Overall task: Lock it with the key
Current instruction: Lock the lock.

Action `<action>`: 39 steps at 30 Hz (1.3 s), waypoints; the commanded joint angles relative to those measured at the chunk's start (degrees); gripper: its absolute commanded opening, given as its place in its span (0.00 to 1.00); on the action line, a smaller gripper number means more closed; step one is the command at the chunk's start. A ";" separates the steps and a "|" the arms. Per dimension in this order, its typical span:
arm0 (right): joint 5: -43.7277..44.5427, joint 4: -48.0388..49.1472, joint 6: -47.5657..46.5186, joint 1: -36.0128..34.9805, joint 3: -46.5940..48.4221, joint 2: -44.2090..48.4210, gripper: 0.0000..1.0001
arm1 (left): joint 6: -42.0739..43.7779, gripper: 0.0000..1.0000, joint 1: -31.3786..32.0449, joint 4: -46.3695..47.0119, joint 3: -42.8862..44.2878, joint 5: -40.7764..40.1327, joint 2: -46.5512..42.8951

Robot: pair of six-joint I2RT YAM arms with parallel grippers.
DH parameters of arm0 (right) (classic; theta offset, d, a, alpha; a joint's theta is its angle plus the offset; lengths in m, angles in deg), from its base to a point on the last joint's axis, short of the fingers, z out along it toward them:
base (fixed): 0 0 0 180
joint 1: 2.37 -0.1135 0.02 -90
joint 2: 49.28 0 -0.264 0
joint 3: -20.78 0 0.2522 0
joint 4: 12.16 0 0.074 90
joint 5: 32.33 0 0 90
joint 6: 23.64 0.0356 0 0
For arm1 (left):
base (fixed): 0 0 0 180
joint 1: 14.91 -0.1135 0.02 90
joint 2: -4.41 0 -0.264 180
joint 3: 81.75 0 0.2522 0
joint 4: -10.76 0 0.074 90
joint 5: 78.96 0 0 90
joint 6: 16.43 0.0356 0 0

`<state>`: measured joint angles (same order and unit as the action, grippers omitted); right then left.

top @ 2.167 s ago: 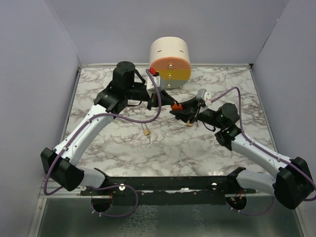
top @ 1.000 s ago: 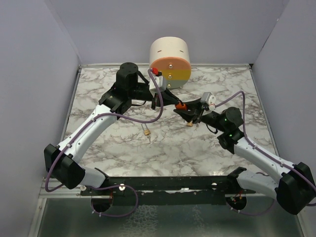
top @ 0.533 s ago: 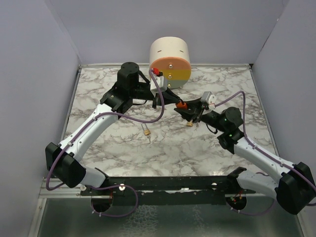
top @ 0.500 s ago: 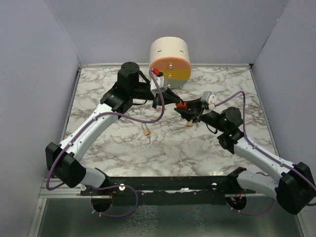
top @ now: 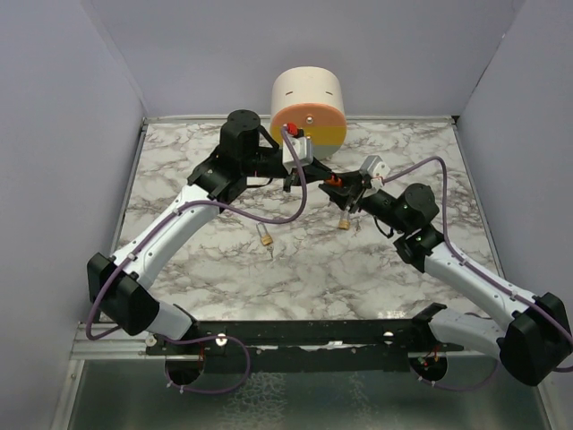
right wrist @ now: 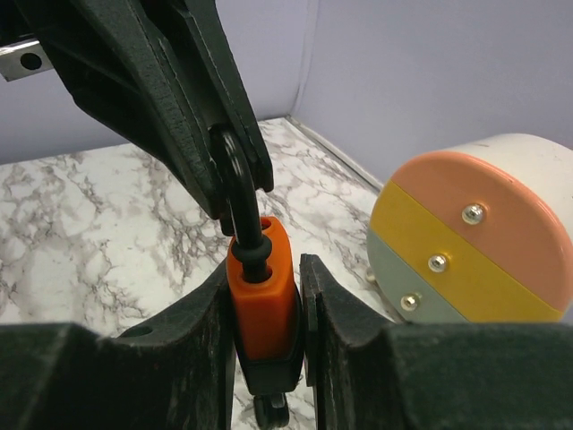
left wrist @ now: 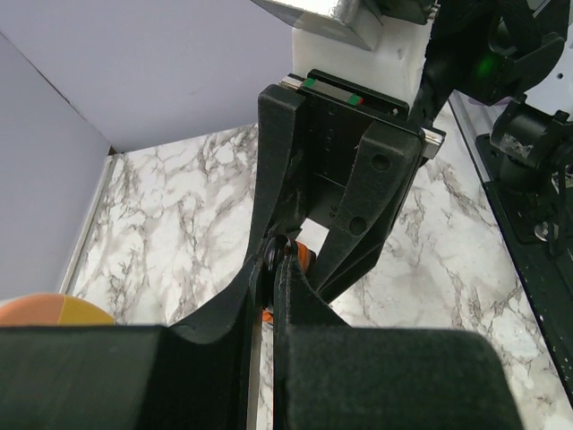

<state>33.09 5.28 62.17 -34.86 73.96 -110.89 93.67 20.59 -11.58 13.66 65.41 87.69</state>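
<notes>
An orange padlock (top: 333,182) with a black shackle is held in the air between both grippers. My right gripper (top: 340,188) is shut on its orange body (right wrist: 262,296). My left gripper (top: 313,172) is shut on the black shackle (right wrist: 235,193), and its fingertips (left wrist: 269,265) pinch the shackle's loop with a bit of orange behind. A small black piece (right wrist: 273,412), seemingly the key's head, sticks out under the padlock's bottom. Its blades are hidden.
A cream cylinder (top: 309,107) with peach, yellow and grey stripes stands at the back, close behind the grippers. Two small brass padlocks (top: 265,238) (top: 344,224) lie on the marble table (top: 179,269). Walls rise on the left, right and back.
Both grippers have carried the orange padlock a little back and right, toward the cylinder. The left wrist has swung right. The brass padlocks have not moved.
</notes>
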 commanded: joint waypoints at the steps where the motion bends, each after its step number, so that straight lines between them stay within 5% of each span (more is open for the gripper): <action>1: 2.33 21.26 -0.55 -0.73 10.11 5.72 0.02 | -0.50 0.00 2.29 -16.19 -3.25 -0.70 7.28; 18: -15.24 17.40 8.26 -0.71 12.81 6.41 0.02 | 2.19 0.00 1.35 -15.34 -1.82 4.34 5.04; 39: -21.95 14.01 9.19 -0.71 12.97 5.61 0.02 | 2.84 0.00 0.40 -15.22 3.09 1.38 2.99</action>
<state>17.66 -0.67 68.27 -34.07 79.19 -109.90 94.06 20.94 -16.73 18.32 71.86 86.43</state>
